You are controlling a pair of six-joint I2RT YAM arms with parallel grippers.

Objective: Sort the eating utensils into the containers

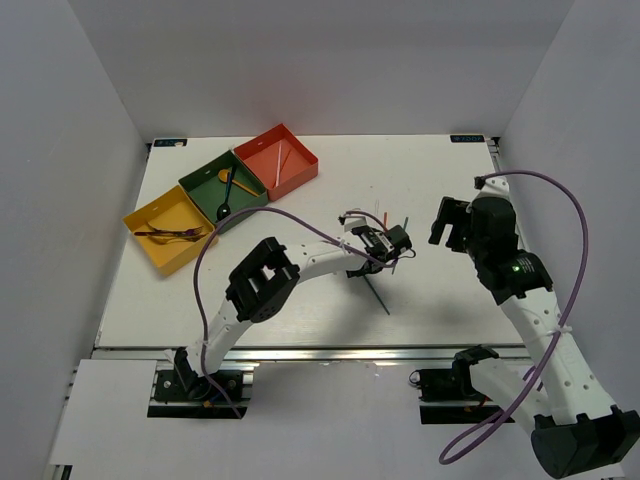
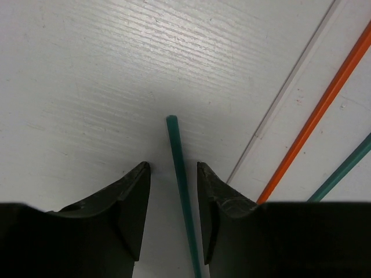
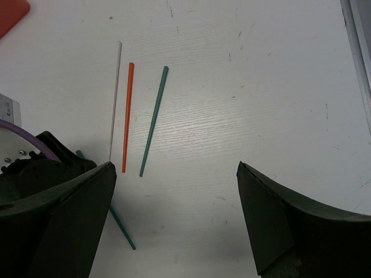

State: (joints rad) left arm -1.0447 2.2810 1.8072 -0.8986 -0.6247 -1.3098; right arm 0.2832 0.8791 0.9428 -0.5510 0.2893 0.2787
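My left gripper (image 2: 173,167) is open, low over the table, its jaws straddling a teal chopstick (image 2: 181,174) with a small gap on each side. In the top view this gripper (image 1: 397,247) is mid-table, and the teal chopstick (image 1: 379,293) runs out from under it toward the near edge. A silver chopstick (image 3: 116,87), an orange-red chopstick (image 3: 127,116) and a second teal chopstick (image 3: 153,119) lie side by side just beyond. My right gripper (image 3: 175,165) is wide open and empty, above the table to their right. The yellow (image 1: 150,240), green (image 1: 200,180) and red-orange (image 1: 300,165) containers stand at the far left.
The yellow container holds dark iridescent utensils (image 1: 172,233). The green one holds a black spoon (image 1: 228,195) and a gold piece (image 1: 225,177). The red-orange one holds thin sticks (image 1: 278,162). A purple cable (image 1: 290,215) arcs over the left arm. White walls enclose the table.
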